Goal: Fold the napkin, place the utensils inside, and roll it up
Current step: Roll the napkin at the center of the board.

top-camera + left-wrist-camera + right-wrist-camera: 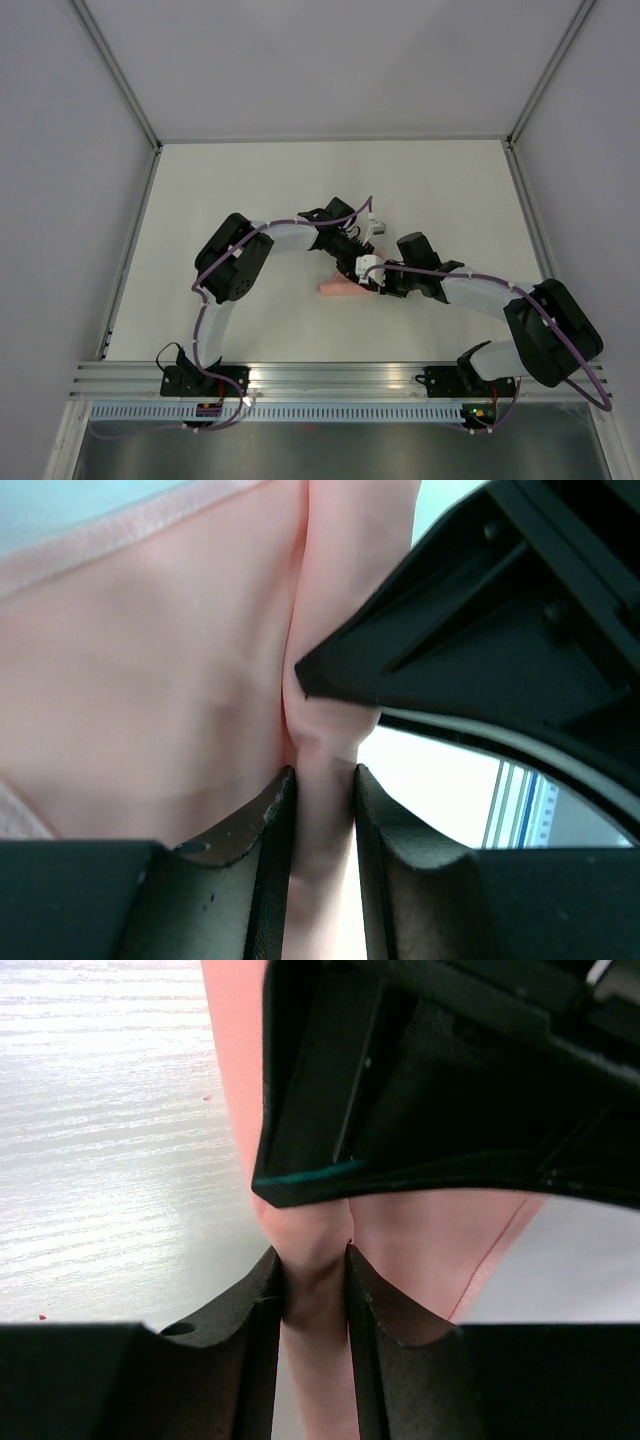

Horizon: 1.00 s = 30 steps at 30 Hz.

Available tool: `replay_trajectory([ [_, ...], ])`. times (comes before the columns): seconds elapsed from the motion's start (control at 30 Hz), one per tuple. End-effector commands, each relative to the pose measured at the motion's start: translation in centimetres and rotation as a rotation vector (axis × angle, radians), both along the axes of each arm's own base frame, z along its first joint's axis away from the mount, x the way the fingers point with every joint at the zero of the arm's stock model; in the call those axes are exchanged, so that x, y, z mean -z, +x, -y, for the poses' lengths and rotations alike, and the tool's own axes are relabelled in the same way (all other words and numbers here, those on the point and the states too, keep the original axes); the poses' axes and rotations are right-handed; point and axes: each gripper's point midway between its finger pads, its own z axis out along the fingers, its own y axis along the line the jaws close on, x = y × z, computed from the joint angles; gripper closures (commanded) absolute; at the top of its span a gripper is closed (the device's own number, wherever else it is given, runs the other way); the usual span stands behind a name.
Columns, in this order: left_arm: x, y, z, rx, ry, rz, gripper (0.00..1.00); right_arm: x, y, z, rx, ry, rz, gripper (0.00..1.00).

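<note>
**Both pincers clamped on a bunched pink napkin, mid-worktop**

From above, most of the napkin [336, 288] is hidden. Only a small salmon-pink wedge shows on the white worktop [240, 190], just left of where the 2 arms meet; the rest lies under their wrists. The left pincer [358, 262] and right pincer [378, 282] sit so close together that this view cannot separate their fingers.

In the left wrist view, 2 dark, matte, lightly scuffed fingers [262, 860] squeeze a narrow upright ridge of cloth between them, so the left pincer is closed on the napkin. Left of the ridge the fabric spreads smooth and faintly glossy, with a stitched hem crossing the upper left corner. An angular black housing cuts off the upper right.

In the right wrist view, the right pincer's own fingers [258, 1340] likewise pinch a soft fold of the napkin. A black block above hides where that fold runs on. A thin seam line edges the cloth at lower right. Beside it, the worktop looks pale with fine horizontal streaks. Both close views are soft and partly blurred.
</note>
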Motion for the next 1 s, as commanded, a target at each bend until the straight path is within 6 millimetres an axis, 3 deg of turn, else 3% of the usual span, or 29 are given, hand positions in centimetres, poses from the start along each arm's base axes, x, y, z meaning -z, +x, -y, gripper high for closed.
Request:
replay_trajectory([
  [0.0,-1.9,0.5,-1.2,-0.081,0.010,-0.022,0.65,2.1,-2.0,1.5,-0.002,-0.067,-0.138,0.73],
  [0.27,-4.9,1.4,-1.6,-0.132,-0.047,0.017,0.65,2.7,-2.2,1.9,-0.028,-0.088,-0.261,0.75],
  [0.4,-6.5,3.4,-2.6,-0.238,-0.082,0.077,0.65,2.7,-2.2,1.9,-0.042,-0.097,-0.345,0.76],
  [0.43,-8.2,4.3,-2.5,-0.265,-0.126,0.121,0.66,2.3,-2.0,1.9,-0.043,-0.098,-0.367,0.76],
  [0.5,-8.3,5.0,-3.7,-0.331,-0.121,0.155,0.66,2.1,-2.0,1.8,-0.053,-0.097,-0.425,0.76],
  [0.53,-10.6,5.7,-3.6,-0.355,-0.177,0.232,0.66,2.1,-1.8,1.9,-0.048,-0.092,-0.443,0.77],
  [0.57,-10.2,5.6,-4.3,-0.384,-0.166,0.245,0.67,2.5,-1.8,2.1,-0.049,-0.098,-0.473,0.77],
  [0.63,-12.4,6.9,-4.5,-0.469,-0.244,0.342,0.69,2.0,-1.3,2.2,-0.048,-0.082,-0.513,0.77],
  [0.67,-13.1,6.2,-5.2,-0.495,-0.276,0.368,0.69,2.6,-1.5,2.3,-0.050,-0.087,-0.556,0.77],
  [0.7,-13.7,6.0,-5.4,-0.518,-0.309,0.368,0.69,1.9,-1.3,2.1,-0.055,-0.076,-0.588,0.77],
  [0.73,-15.4,6.2,-5.2,-0.531,-0.390,0.423,0.69,2.0,-1.1,2.3,-0.064,-0.070,-0.607,0.77],
  [0.8,-15.4,5.1,-6.1,-0.571,-0.429,0.433,0.69,2.1,-1.0,2.4,-0.068,-0.072,-0.683,0.77],
  [0.83,-14.2,4.5,-6.9,-0.594,-0.427,0.436,0.69,2.1,-0.8,2.5,-0.074,-0.061,-0.700,0.77],
  [0.87,-15.7,4.5,-7.0,-0.612,-0.493,0.491,0.69,2.7,-0.9,2.5,-0.074,-0.065,-0.739,0.77],
  [0.97,-14.9,3.9,-7.6,-0.668,-0.503,0.585,0.68,2.8,-0.6,2.7,-0.068,-0.058,-0.794,0.77],
])
